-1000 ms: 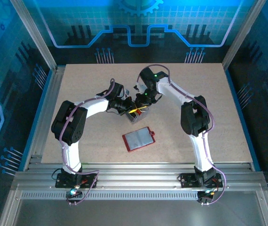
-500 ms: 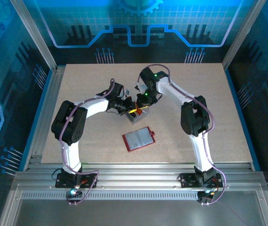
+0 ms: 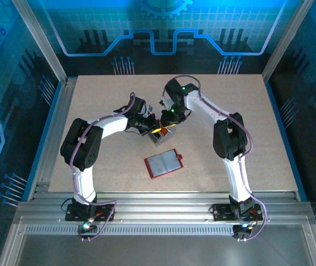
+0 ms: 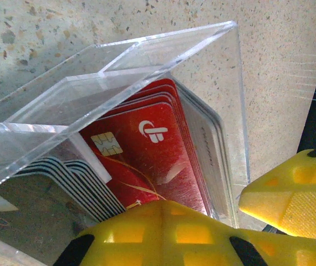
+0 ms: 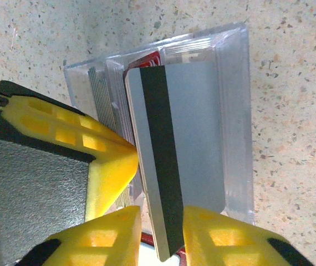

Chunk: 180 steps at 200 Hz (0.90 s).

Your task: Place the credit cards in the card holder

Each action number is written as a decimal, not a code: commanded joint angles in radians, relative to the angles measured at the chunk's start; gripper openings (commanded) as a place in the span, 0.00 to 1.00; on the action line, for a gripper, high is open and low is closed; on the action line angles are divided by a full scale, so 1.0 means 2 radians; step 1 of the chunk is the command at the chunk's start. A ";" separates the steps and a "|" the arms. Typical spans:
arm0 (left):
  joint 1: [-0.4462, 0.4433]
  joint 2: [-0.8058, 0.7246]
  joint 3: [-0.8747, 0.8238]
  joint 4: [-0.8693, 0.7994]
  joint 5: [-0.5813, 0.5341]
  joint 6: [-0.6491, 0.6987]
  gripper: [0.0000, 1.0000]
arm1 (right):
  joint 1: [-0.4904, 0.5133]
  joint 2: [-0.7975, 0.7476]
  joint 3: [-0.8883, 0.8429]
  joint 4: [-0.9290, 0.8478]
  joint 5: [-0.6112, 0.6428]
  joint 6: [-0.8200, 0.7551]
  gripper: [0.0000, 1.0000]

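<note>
Top: cards (image 3: 159, 132) are being kept in a clear box (image 3: 158, 139) between left pincer (image 3: 151, 128) and right pincer (image 3: 167, 126). The red holder (image 3: 164, 163) is lying open, nearer the bases than either pincer.

Left wrist: cards are being judged light, stiff and slick, best pinched at a free short edge. A red chip card (image 4: 141, 149) is standing between pale and dark ones. The left pincer is shut over the cards.

Right wrist: a grey card (image 5: 194, 138), black-striped, is standing between the right pincer's fingers; it is not being pinched.
</note>
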 commanded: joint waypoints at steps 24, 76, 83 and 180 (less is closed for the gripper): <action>0.017 0.008 -0.021 -0.049 -0.030 -0.001 0.01 | -0.003 0.017 0.039 -0.015 -0.018 -0.001 0.30; 0.018 0.010 -0.023 -0.046 -0.031 -0.001 0.01 | -0.001 0.024 0.017 -0.008 -0.022 -0.002 0.31; 0.019 0.011 -0.024 -0.047 -0.030 -0.001 0.01 | -0.001 0.023 0.013 -0.007 -0.025 -0.002 0.31; 0.020 0.022 -0.027 -0.038 -0.029 -0.005 0.01 | 0.003 0.022 -0.014 0.009 -0.059 -0.006 0.30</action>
